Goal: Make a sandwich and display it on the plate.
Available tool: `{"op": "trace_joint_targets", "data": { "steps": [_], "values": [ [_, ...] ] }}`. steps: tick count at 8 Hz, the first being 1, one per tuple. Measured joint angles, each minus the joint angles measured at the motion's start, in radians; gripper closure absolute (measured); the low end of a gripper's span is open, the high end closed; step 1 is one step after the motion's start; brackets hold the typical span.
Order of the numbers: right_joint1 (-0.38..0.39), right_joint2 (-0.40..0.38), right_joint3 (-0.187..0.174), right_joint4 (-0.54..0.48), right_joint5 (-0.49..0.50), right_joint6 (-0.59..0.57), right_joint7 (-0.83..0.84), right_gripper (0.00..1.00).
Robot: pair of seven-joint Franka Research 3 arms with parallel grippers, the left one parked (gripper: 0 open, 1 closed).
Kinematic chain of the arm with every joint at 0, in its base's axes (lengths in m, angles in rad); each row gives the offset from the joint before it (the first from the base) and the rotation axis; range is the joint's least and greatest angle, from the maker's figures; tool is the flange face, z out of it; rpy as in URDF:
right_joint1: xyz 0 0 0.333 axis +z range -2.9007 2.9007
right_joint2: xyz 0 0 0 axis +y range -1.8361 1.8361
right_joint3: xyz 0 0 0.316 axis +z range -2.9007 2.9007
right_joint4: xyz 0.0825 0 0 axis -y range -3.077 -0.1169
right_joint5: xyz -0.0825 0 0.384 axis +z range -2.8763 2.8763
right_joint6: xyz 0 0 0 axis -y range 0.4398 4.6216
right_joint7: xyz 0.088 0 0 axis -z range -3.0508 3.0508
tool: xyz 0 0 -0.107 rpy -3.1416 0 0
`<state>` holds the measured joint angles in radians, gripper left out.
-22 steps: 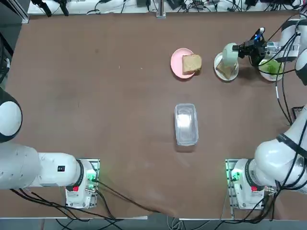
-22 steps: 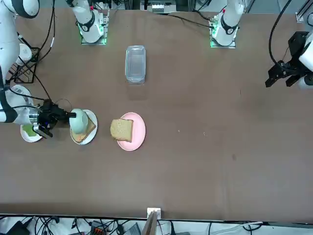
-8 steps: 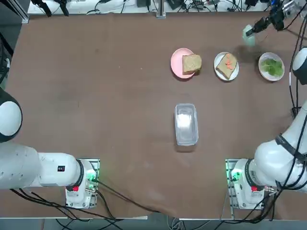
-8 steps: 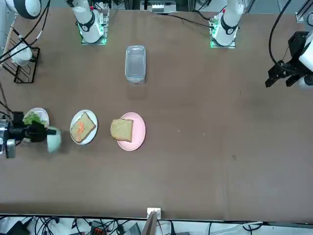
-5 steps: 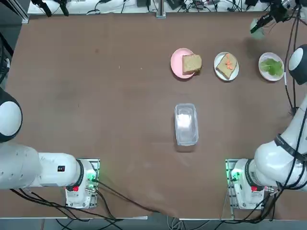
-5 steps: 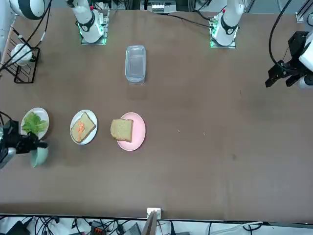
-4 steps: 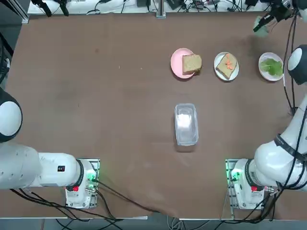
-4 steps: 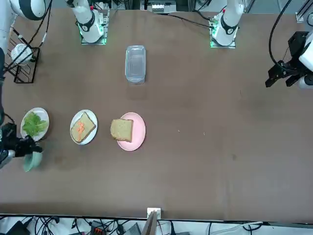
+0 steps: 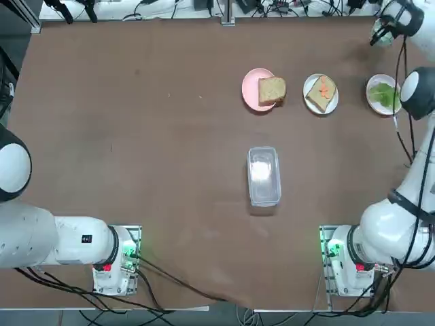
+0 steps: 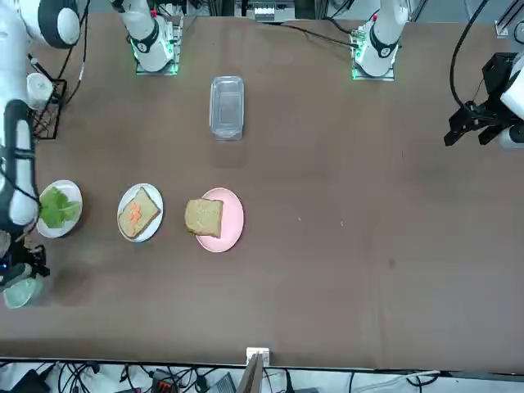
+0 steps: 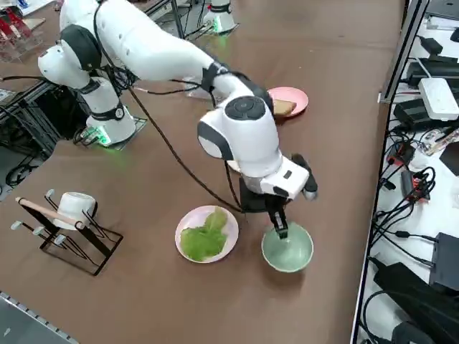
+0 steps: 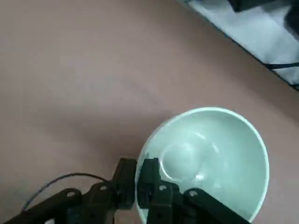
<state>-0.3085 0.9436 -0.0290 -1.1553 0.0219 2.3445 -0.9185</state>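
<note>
**Inspector:** Pale green bowl (image 11: 287, 248), empty, with its rim pinched between the pressed-together fingers of the right gripper (image 12: 141, 173). It sits at or just above the tabletop near the far right corner, just beside the plate of lettuce (image 11: 206, 234). My judgement: the bowl is being set aside, so the step in hand is clearing after the orange filling was tipped out.

**Assistant:** And the sandwich itself?

**Inspector:** Unfinished. One bread slice with orange bits (image 9: 321, 92) lies on the white plate (image 9: 311, 81). The second bread slice (image 9: 272, 89) rests on the pink plate (image 9: 253, 89) beside it. No lettuce on the bread yet.

**Assistant:** Next move?

**Inspector:** Probably let go of the bowl, lift clear, then reach across for the lettuce leaf (image 9: 385, 94). The leaf is thin and limp, so it wants a light pinch.

**Assistant:** Obstructions?

**Inspector:** The bowl stands close to the lettuce plate and could be knocked on withdrawal. The clear container (image 9: 264, 175) mid-table and the mug rack (image 11: 63, 223) are well apart from the work.
</note>
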Motion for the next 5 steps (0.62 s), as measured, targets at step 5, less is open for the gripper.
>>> {"op": "trace_joint_targets", "data": {
  "steps": [5],
  "values": [
    [-0.001,0.040,-0.015,0.002,-0.044,0.025,0.002,0.61]
  ]
}}
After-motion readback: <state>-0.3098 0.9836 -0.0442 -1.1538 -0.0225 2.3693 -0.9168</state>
